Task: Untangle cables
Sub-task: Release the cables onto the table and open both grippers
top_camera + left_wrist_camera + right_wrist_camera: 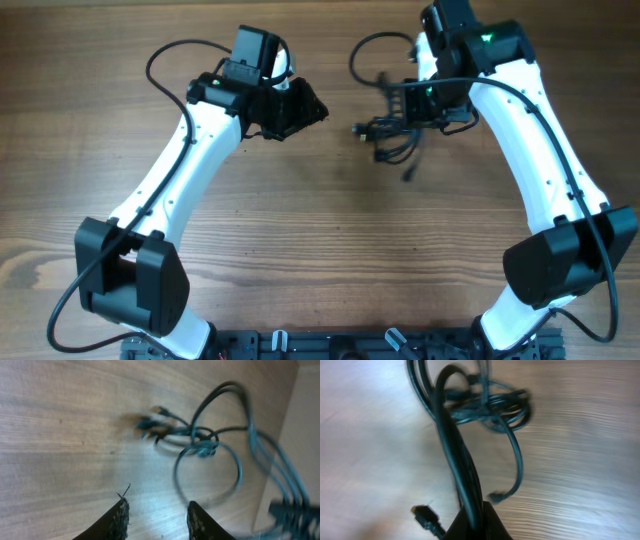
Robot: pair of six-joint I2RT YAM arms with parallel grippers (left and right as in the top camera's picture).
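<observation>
Right hand (476, 521) pinches cables (451, 435), left hand (158, 514) parted

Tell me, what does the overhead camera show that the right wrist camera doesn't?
Only overhead: both white arms, the left gripper off to one side of the cables and not touching them, and the wide wooden table.

Only right wrist: up close, a thick black loop running down into the right gripper, whose fingers are closed on it, and a small plug just beside them.

Both: the knotted cables, held by the right gripper over the wood.
</observation>
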